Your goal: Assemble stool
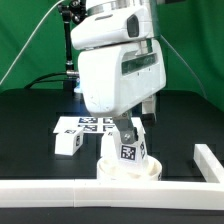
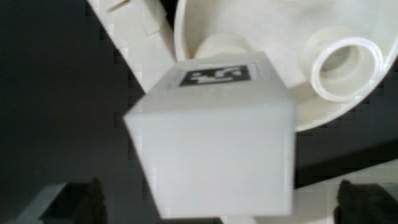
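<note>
The white round seat disc (image 1: 128,170) lies at the front of the table against the rail. It also shows in the wrist view (image 2: 267,40), with a round socket (image 2: 347,66) in it. A white blocky leg (image 1: 129,152) with a square tag stands upright on the disc. In the wrist view the leg (image 2: 210,140) fills the middle. My gripper (image 1: 128,137) straddles the leg's top. Its dark fingers (image 2: 75,203) stand on either side with a gap to the leg, so the gripper (image 2: 217,205) is open. A second loose leg (image 1: 68,143) lies on the exterior view's left.
The marker board (image 1: 90,124) lies flat behind the seat. A long white rail (image 1: 60,187) runs along the front edge, and another piece of it (image 1: 208,160) runs up the exterior view's right. A green curtain hangs behind the table.
</note>
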Controlling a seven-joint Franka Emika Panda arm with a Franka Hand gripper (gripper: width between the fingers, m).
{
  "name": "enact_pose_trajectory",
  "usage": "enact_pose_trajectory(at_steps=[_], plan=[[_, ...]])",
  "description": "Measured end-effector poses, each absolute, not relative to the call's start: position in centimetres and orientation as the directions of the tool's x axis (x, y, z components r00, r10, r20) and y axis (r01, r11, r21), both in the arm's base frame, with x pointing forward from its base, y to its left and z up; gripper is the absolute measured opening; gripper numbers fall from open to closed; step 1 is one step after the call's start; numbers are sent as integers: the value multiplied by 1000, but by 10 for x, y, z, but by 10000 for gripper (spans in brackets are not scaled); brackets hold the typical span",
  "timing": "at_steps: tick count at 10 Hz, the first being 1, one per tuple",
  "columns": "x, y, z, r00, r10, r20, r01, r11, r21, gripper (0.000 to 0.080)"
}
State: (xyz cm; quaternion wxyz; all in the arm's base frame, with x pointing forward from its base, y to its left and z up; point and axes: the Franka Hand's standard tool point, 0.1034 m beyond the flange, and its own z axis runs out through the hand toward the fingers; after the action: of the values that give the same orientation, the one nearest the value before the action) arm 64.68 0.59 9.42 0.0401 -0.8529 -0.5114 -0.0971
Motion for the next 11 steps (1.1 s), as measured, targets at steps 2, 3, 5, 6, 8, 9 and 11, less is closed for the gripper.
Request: enact_pose_trajectory(at_steps=[2,3,5,6,8,9,11], plan=[[647,6,93,453,867,207,883,-469,33,649],[647,5,92,447,870,207,885,-464,35,641],[646,6,92,446,870,208,886,-463,34,474],[646,6,92,447,871,207,886,-462,32,338],[646,6,92,446,871,207,887,-462,32,338],[646,6,92,446,871,207,887,-461,32,338],[646,7,92,446,871,207,887,-461,32,338]])
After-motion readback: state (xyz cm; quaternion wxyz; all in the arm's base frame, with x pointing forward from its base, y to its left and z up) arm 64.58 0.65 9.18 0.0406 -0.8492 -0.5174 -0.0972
